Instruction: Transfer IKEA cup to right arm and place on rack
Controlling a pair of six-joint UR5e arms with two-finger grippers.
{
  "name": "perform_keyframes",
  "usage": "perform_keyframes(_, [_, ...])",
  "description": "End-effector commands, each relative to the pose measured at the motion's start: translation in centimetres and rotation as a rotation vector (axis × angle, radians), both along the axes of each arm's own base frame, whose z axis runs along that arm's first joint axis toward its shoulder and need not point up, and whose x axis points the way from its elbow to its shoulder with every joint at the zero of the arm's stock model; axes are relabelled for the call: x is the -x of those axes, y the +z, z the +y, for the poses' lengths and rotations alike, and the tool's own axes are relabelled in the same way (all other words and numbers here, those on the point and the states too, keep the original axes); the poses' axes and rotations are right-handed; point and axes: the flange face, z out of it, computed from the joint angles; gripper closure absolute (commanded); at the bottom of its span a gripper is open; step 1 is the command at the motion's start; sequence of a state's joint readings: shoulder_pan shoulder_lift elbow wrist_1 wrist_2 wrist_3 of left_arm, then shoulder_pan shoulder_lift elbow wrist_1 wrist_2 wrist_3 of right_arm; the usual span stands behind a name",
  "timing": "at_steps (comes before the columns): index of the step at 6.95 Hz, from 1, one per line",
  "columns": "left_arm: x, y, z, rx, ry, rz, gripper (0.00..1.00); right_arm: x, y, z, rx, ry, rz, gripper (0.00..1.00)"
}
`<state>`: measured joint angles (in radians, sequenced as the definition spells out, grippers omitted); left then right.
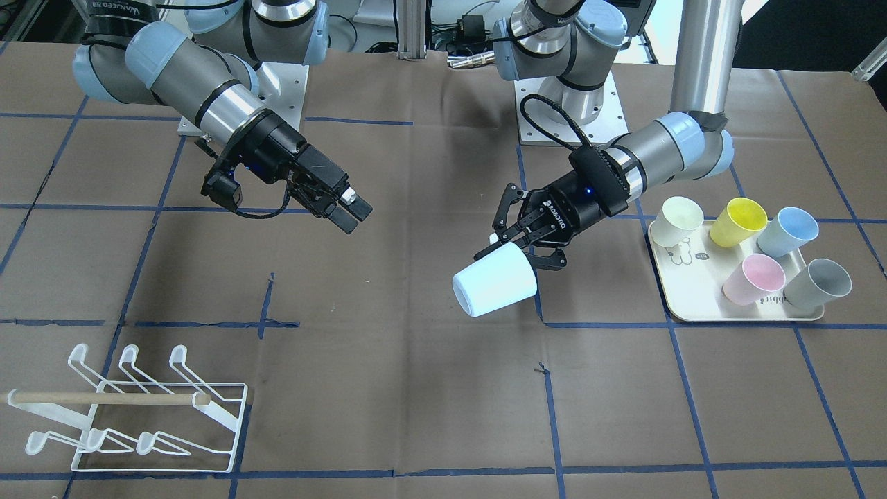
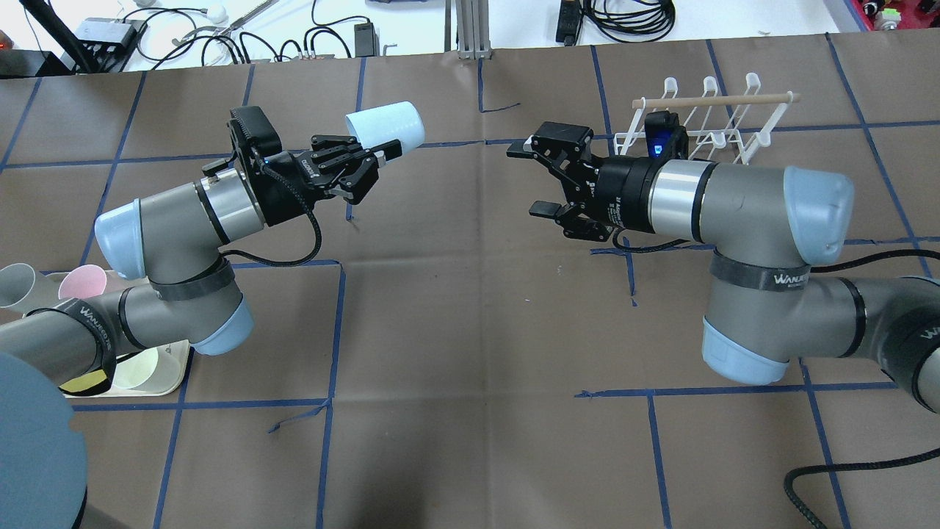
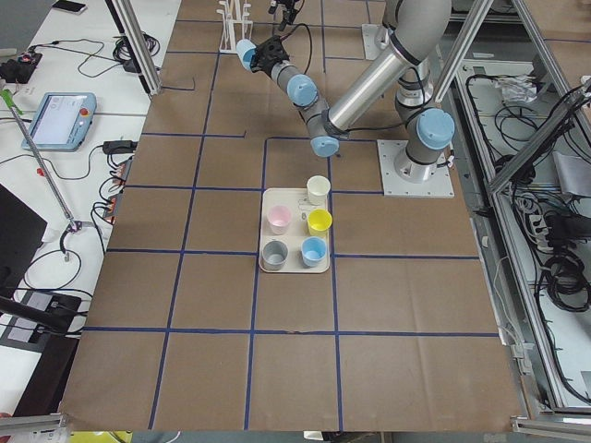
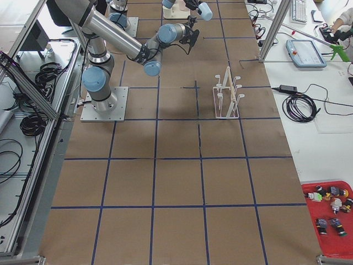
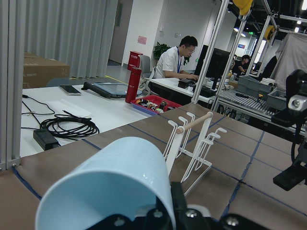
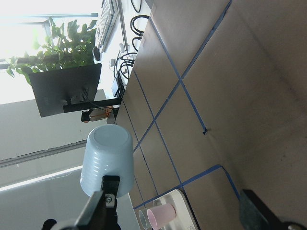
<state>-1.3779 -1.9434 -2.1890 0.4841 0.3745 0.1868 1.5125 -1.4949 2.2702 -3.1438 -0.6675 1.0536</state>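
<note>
Handover stage, cup not yet passed.

- Cup (image 1: pixel 495 283): pale blue, in the air over mid-worktop (image 1: pixel 416 388), lying near level. Left fingers (image 2: pixel 383 150) are clamped on its mouth end. One finger sits inside the rim. The closed base points across toward the right arm.
- Right fingers (image 2: pixel 545 211): spread wide, holding nothing, facing the cup but well apart from it.
- Rack (image 1: pixel 111 398): at the worktop's edge on the robot's right side, prongs bare, far from the cup.
- Tray (image 1: pixel 682 298) with spare cups (image 1: pixel 738 222): on the robot's left side, no part in this step.

Handling, as we judge it: a light, stiff plastic tumbler with a smooth skin. It should be slippery and unlikely to break. The wall tapers toward the base, so a pinch there could squeeze it out forward. The base half is the free part. We would take it across the outer wall just behind the base, square to the axis. That leaves the mouth open for a prong. The left should let go only once the right has closed firmly.
</note>
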Motion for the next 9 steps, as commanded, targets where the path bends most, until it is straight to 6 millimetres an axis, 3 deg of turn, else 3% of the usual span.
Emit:
perform_keyframes(1, [2.0,-0.6,1.1,0.015,-0.01,0.005,1.0,1.1,-1.0,0.1,-0.036,-0.152,0.067,0.01])
perform_keyframes(2, [3.3,-0.7,1.4,0.024,-0.017,-0.007,1.0,1.1,-1.2,0.2,-0.094,-0.217,0.048,0.0])
perform_keyframes(3, [5.3,-0.7,1.8,0.027,-0.017,-0.029,1.0,0.9,-0.4,0.6,-0.057,-0.217,0.039,0.0])
perform_keyframes(4, [5.8,-1.1,1.8,0.018,-0.012,-0.037,1.0,0.5,0.7,1.2,-0.023,-0.234,0.007,0.02])
perform_keyframes(5, [6.0,-0.7,2.2,0.016,-0.025,-0.026,1.0,-1.0,1.3,2.1,0.023,-0.231,-0.043,0.02])
perform_keyframes(6, [6.0,-0.8,2.2,0.013,-0.026,-0.025,1.0,-2.6,0.6,2.5,0.034,-0.195,-0.046,0.02])
perform_keyframes(9, [6.0,-0.7,2.2,0.014,-0.024,-0.024,0.99,-3.0,-0.8,1.1,0.008,-0.199,-0.032,0.02])
